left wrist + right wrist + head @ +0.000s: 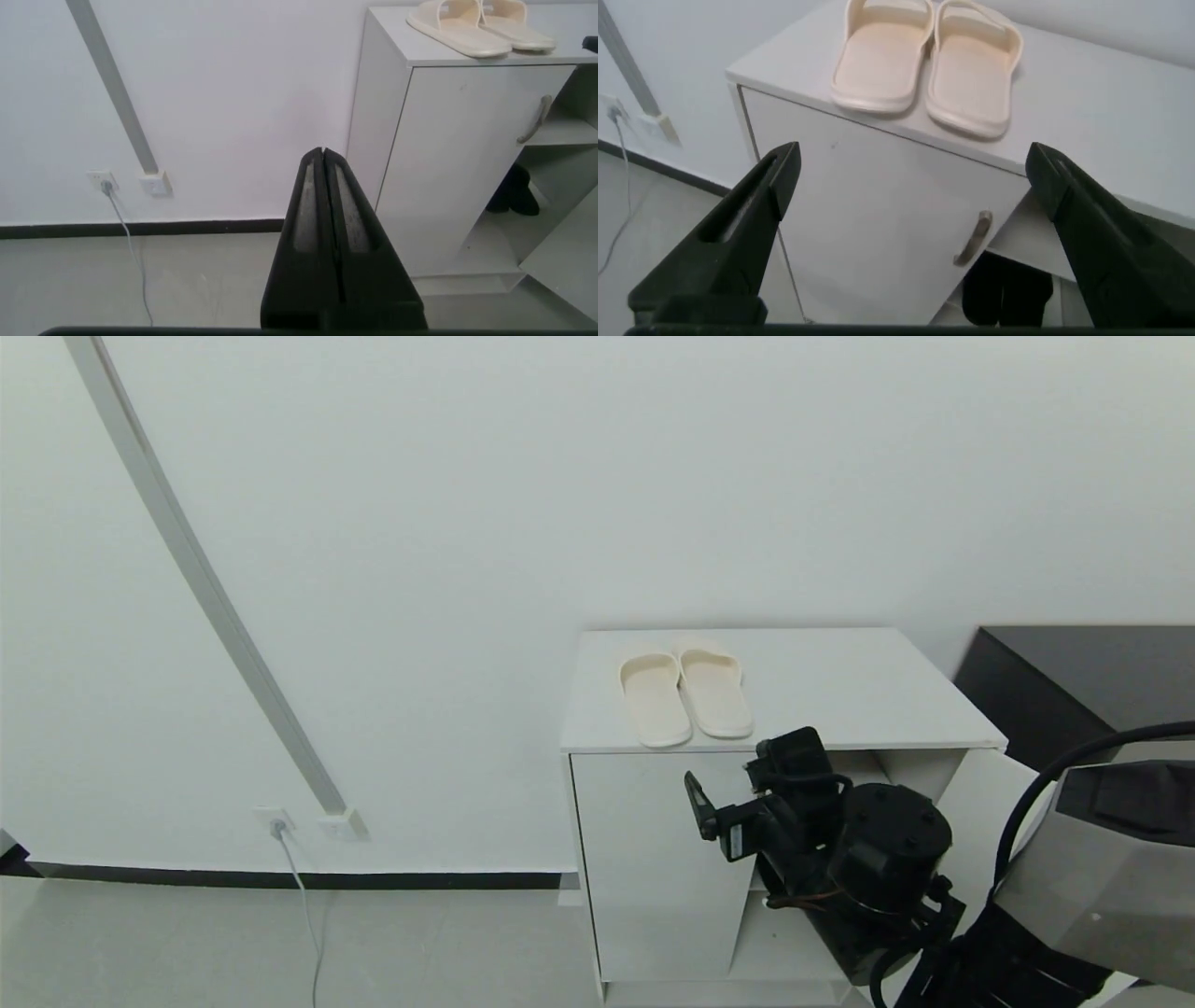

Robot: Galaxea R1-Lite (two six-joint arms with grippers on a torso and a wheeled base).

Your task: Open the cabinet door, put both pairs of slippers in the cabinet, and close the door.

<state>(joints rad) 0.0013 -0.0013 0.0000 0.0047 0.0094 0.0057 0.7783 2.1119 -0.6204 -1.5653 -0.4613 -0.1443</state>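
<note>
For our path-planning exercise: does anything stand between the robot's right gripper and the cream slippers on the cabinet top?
Nothing visible does. The right gripper, open, faces the front of the cabinet, and the cream slippers lie side by side near the top's front edge with bare surface around them.

Cream slippers [714,695] lie atop the half-open cabinet [653,859].
</note>
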